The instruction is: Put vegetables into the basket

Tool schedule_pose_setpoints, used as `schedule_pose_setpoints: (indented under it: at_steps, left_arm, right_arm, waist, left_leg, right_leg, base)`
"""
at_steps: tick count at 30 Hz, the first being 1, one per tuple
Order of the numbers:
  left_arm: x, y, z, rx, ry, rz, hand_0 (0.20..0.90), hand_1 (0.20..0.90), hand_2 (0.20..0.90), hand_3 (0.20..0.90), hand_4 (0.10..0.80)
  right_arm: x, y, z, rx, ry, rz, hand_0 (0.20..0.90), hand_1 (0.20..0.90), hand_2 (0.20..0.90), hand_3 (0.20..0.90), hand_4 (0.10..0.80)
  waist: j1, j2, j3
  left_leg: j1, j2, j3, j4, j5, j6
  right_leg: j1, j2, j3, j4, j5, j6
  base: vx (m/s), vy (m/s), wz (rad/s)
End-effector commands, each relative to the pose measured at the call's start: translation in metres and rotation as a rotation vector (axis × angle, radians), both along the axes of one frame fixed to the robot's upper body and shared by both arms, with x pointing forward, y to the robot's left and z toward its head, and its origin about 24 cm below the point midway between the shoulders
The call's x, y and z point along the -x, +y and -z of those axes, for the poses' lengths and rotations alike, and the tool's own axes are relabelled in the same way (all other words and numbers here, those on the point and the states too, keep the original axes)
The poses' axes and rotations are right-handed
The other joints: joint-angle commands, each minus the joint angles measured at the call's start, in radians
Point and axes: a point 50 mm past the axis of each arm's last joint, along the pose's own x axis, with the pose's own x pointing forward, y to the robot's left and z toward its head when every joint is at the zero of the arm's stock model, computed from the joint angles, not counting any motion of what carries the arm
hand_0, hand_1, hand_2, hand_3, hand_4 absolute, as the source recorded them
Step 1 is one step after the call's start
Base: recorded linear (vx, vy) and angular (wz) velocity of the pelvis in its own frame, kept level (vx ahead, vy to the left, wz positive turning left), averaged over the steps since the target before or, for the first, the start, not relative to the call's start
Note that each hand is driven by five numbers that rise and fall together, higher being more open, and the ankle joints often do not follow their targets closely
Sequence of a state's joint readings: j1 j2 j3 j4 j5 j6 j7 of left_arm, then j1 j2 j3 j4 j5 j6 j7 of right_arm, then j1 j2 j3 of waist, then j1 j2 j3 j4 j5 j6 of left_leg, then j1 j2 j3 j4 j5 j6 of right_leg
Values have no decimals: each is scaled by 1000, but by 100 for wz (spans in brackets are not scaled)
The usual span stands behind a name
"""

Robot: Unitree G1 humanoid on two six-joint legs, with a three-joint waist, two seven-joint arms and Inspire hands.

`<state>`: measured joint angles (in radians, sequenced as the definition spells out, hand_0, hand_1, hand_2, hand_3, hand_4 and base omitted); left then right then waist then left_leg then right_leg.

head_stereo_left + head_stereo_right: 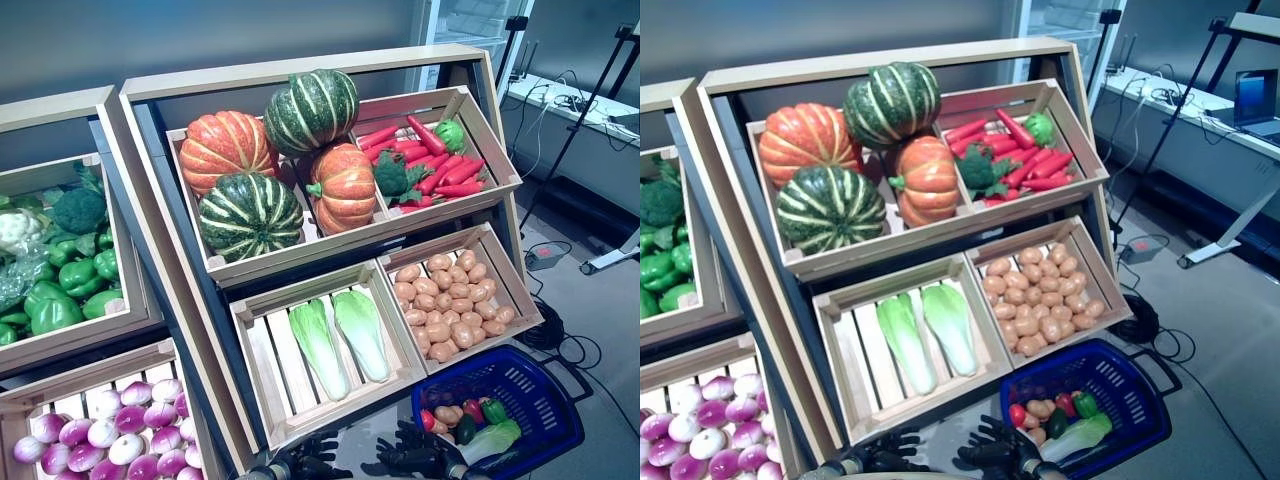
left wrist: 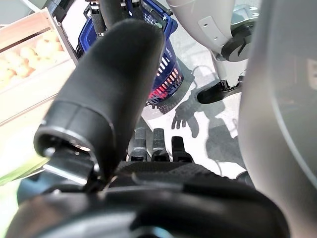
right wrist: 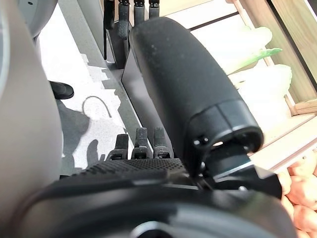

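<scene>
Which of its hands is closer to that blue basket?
Right. The right hand sits just beside the blue basket, at its near-left edge; the left hand is farther away, below the cabbage crate.

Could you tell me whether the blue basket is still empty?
No, the blue basket already holds several vegetables, including small potatoes, peppers and a leafy cabbage.

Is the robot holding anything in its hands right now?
No. Both the left hand and right hand hang empty, fingers relaxed, in front of the shelf, beside the blue basket.
</scene>
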<state>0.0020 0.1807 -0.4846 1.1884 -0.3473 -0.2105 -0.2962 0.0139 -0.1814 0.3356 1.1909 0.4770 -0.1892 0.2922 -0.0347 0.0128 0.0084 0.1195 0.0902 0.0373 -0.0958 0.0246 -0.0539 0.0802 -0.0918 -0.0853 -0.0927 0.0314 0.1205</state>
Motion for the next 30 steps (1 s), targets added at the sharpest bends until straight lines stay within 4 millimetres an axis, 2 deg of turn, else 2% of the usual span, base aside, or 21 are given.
schedule_pose_setpoints:
  at_steps: [1, 17, 20, 29, 30]
  left_arm:
    - [-26, -18, -8, 54, -92, 84, 900, 900, 900, 900, 800]
    - [-27, -21, -10, 82, -111, 120, 900, 900, 900, 900, 800]
    - [-32, -24, -15, 171, -159, 107, 900, 900, 900, 900, 800]
    - [-71, -35, -53, 380, -463, 100, 900, 900, 900, 900, 800]
    - [-80, -36, -64, 429, -530, 69, 900, 900, 900, 900, 800]
  right_arm:
    - [-29, 8, -7, 27, -86, -60, 900, 900, 900, 900, 800]
    - [-29, 6, -7, 46, -89, -68, 900, 900, 900, 900, 800]
    - [-31, 4, -8, 61, -99, -62, 900, 900, 900, 900, 800]
    - [-35, -1, -10, 68, -107, -61, 900, 900, 900, 900, 800]
    - [-35, -2, -11, 69, -106, -56, 900, 900, 900, 900, 800]
  waist:
    - [5, -18, 44]
    - [2, -12, 53]
    - [2, -9, 55]
    - [8, 5, 67]
    - [10, 9, 68]
  left_leg:
    - [2, -153, 23, 9, -39, 102]
    - [6, -150, 27, 9, -38, 104]
    - [5, -148, 26, 9, -38, 103]
    - [-3, -147, 19, 9, -32, 98]
    - [-5, -148, 15, 9, -31, 96]
  right_leg:
    - [27, 108, -10, 5, 15, -81]
    - [27, 111, -5, 5, 14, -84]
    - [27, 111, -5, 5, 13, -84]
    - [21, 111, -9, 5, 14, -85]
    - [20, 110, -12, 5, 14, -85]
  base:
    - [0, 0, 0]
    - [0, 0, 0]
    - [4, -4, -2]
    - [3, -6, -4]
    - [0, 0, 0]
